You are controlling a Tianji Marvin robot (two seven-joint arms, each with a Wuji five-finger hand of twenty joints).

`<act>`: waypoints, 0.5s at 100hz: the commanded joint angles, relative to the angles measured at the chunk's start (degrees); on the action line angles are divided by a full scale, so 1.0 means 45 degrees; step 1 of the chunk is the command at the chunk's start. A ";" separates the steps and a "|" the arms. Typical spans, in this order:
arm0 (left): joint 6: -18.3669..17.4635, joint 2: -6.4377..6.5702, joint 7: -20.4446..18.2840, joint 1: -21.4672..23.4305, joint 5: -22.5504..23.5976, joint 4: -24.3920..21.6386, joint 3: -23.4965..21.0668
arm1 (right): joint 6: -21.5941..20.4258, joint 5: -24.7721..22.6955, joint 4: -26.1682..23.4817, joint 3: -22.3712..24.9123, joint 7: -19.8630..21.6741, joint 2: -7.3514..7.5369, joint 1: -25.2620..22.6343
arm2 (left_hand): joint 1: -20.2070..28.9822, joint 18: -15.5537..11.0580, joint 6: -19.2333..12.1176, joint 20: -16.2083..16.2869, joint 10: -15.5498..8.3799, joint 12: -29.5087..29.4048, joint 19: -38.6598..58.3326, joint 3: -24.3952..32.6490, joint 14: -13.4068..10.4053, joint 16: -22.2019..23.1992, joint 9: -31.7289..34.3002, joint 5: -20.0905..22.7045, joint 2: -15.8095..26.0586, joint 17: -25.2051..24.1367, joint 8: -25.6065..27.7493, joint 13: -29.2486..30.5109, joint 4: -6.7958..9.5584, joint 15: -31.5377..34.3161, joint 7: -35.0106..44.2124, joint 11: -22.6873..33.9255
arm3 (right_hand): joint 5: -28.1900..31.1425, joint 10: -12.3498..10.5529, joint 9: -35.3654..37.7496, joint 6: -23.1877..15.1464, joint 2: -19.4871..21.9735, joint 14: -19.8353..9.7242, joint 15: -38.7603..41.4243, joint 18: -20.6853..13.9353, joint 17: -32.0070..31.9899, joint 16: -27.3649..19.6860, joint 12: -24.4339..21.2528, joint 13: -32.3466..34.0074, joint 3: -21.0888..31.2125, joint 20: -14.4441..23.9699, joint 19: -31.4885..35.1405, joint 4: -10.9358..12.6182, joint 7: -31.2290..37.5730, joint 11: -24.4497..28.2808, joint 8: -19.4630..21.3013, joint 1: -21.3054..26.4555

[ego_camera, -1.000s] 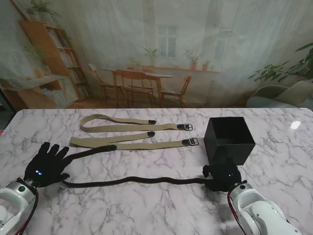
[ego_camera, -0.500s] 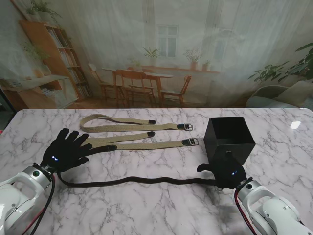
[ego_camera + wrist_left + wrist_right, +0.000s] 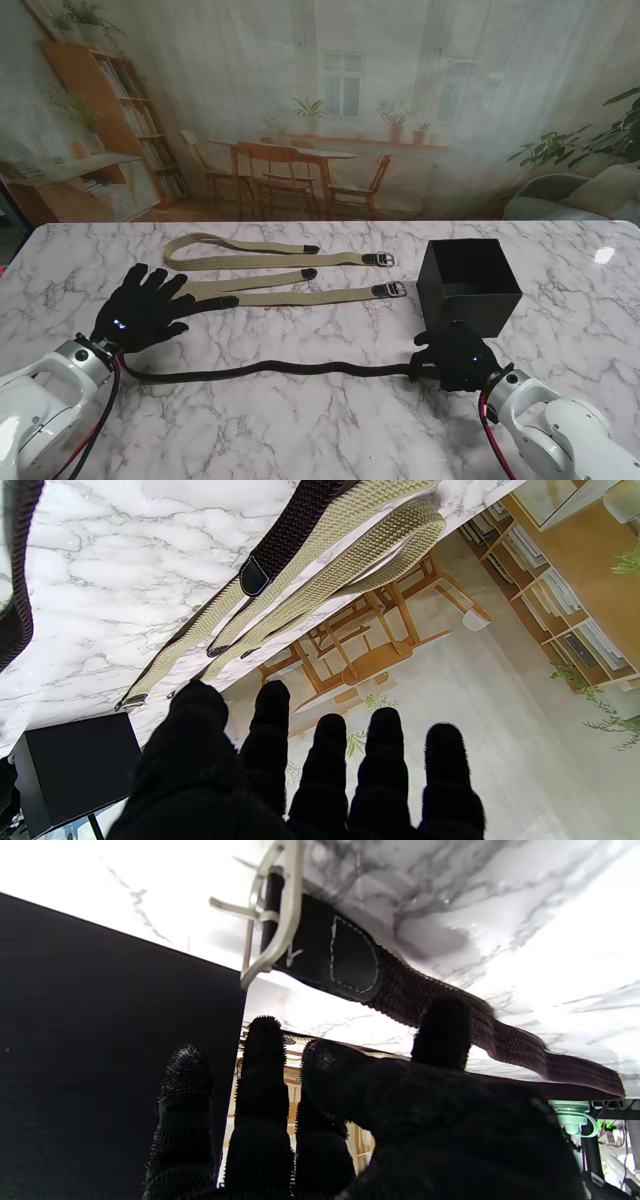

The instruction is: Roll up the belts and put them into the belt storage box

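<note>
While the right hand [image 3: 455, 357] hovers at the buckle end of the dark belt [image 3: 270, 371], fingers loosely curled and thumb [image 3: 442, 1032] close over the strap, I can't tell if it actually pinches it. Likely staged there since a roll starts at the buckle [image 3: 270, 915]. Box [image 3: 468, 283] stands just beyond that hand, open top up, close for the drop. Left hand [image 3: 142, 308] is spread flat, holding nothing, over the belt's far-left stretch, where the strap doubles back and its tip [image 3: 254, 577] overlaps a tan belt [image 3: 270, 294]; probably placed to steady or feed the tail. Second tan belt [image 3: 265, 255] lies farther back, both tan ones flat on the table [image 3: 320, 430], unrolled, buckles toward the box. Nothing is visibly in the box yet.
</note>
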 commanded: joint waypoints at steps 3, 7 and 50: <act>0.0080 -0.0034 -0.0185 0.0056 -0.0032 -0.0039 0.0104 | 0.0295 -0.0282 0.0039 -0.0067 0.0319 0.0004 0.0038 | 0.0111 0.0511 0.0271 -0.0191 0.0381 0.0119 -0.0305 -0.0244 0.0200 -0.0139 -0.0065 0.0164 0.0702 -0.0197 0.0034 -0.0001 -0.0291 -0.0166 -0.0011 -0.0353 | -0.0353 0.0165 -0.0506 -0.0918 -0.0010 0.0457 -0.0621 0.0533 -0.0195 -0.0339 -0.0205 -0.0256 0.0602 -0.0220 -0.0246 0.0147 -0.0064 -0.0359 0.0256 0.0464; 0.0109 -0.0039 -0.0191 0.0062 -0.0060 -0.0031 0.0128 | 0.0420 -0.0291 0.0035 -0.0094 0.0551 0.0012 0.0062 | 0.0030 0.0516 0.0252 -0.0197 0.0390 0.0117 -0.0321 -0.0249 0.0213 -0.0139 -0.0073 0.0150 0.0759 -0.0209 -0.0012 -0.0007 -0.0285 -0.0169 -0.0066 -0.0361 | -0.1093 0.0323 -0.0617 -0.0625 0.0127 0.0578 -0.0685 0.0707 -0.0249 -0.0398 -0.0225 -0.0256 0.0282 -0.0281 -0.0373 0.0141 -0.0304 -0.0400 0.0202 0.0363; 0.0315 -0.0063 -0.0335 0.0094 -0.0195 0.0064 0.0302 | 0.0864 0.0274 -0.0578 0.0071 0.3174 0.0040 -0.0115 | -0.0361 0.0627 0.0355 -0.0208 0.0390 0.0125 -0.0428 -0.0244 0.0205 -0.0127 -0.0064 0.0141 0.0960 -0.0266 -0.0585 0.0053 -0.0234 -0.0176 -0.0330 -0.0412 | -0.4767 0.1851 0.0926 0.6649 0.0129 -0.0378 0.0792 0.1304 0.0608 0.1057 0.0146 0.2678 -0.0840 0.0037 -0.0131 0.0295 -0.1787 0.0137 -0.0240 -0.1765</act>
